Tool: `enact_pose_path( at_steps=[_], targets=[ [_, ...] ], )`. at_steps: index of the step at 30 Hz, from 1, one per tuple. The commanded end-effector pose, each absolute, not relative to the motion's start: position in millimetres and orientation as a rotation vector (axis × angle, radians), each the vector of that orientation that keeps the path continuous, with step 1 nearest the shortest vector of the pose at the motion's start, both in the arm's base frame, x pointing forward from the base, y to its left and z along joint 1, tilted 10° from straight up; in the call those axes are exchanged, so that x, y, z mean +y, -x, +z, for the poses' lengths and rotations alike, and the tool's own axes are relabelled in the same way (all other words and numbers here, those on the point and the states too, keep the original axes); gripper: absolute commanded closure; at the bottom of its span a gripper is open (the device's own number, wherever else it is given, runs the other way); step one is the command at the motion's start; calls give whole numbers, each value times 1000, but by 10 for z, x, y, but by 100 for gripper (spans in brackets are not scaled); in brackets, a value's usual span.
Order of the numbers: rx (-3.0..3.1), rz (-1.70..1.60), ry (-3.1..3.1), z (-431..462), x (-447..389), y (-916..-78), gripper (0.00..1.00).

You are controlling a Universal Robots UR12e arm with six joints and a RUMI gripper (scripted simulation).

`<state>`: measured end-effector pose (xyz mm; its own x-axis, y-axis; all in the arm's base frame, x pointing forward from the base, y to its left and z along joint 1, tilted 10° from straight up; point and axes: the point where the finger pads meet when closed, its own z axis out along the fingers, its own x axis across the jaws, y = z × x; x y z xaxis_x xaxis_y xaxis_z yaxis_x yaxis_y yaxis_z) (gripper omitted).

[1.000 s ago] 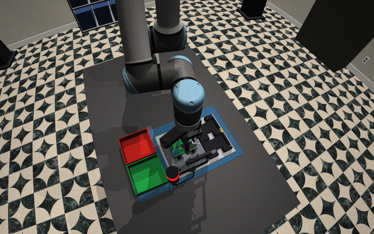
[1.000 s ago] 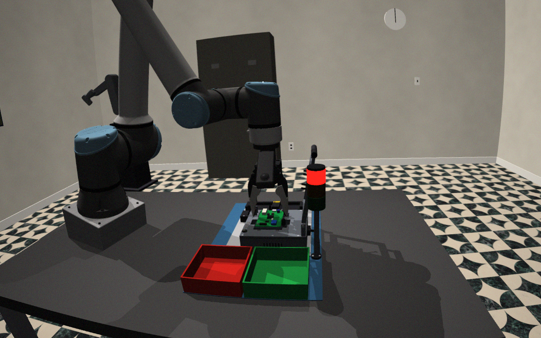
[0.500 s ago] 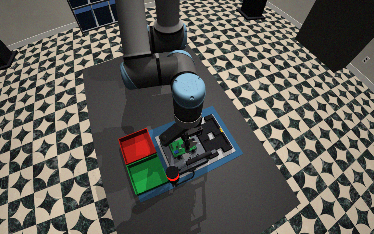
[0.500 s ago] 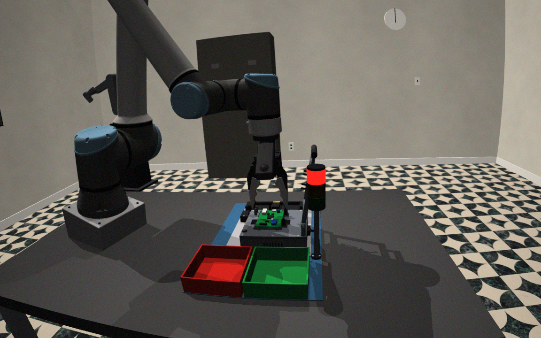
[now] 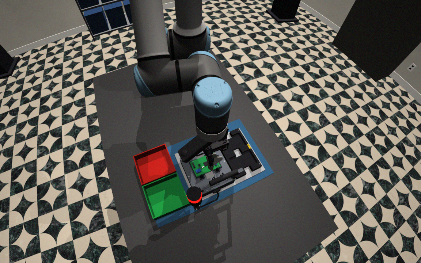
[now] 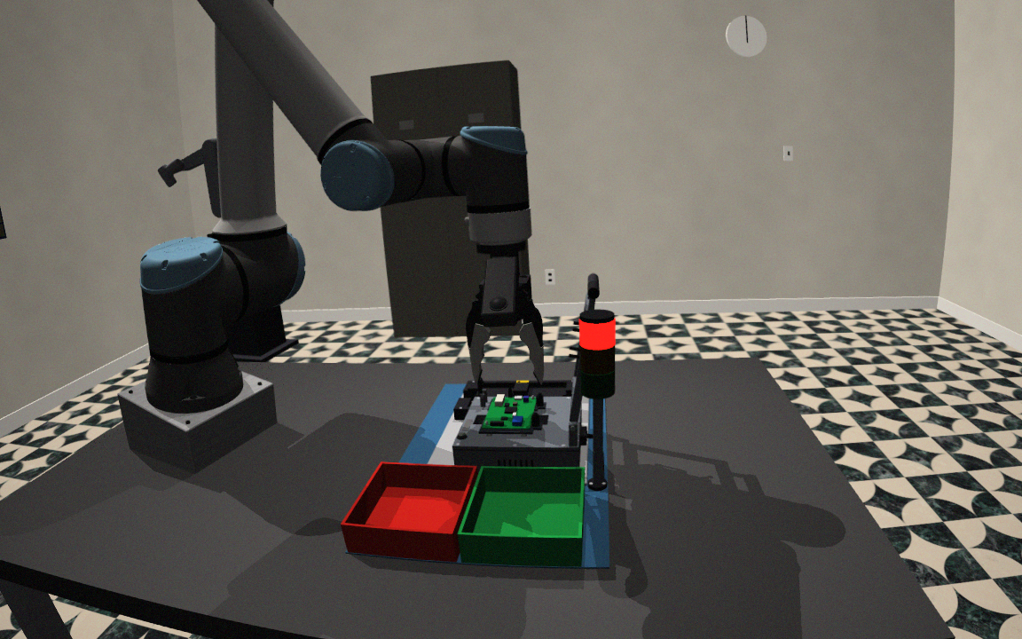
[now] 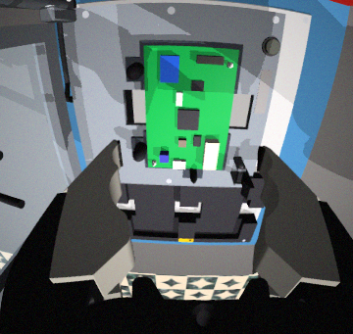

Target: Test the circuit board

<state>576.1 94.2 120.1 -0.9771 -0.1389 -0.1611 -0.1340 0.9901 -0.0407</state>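
While the light [image 5: 194, 199] [image 6: 597, 334] glows red, red bin [image 5: 154, 165] [image 6: 412, 508] empty, green bin [image 5: 166, 196] [image 6: 522, 516] empty

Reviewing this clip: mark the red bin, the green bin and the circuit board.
Red bin [image 5: 154, 165] [image 6: 402, 541]: top and exterior; floor, front wall.
Green bin [image 5: 169, 196] [image 6: 522, 549]: top and exterior; floor, front wall.
Circuit board [image 7: 216, 109]: wrist; bare green surface.
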Motion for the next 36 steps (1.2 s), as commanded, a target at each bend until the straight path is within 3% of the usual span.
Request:
enact_pose_path(
  at_steps=[1,36],
  targets=[
    [2965,-46,207,1263,952,-5784,41],
    [2974,-44,206,982,923,-5790,41]
  ],
)
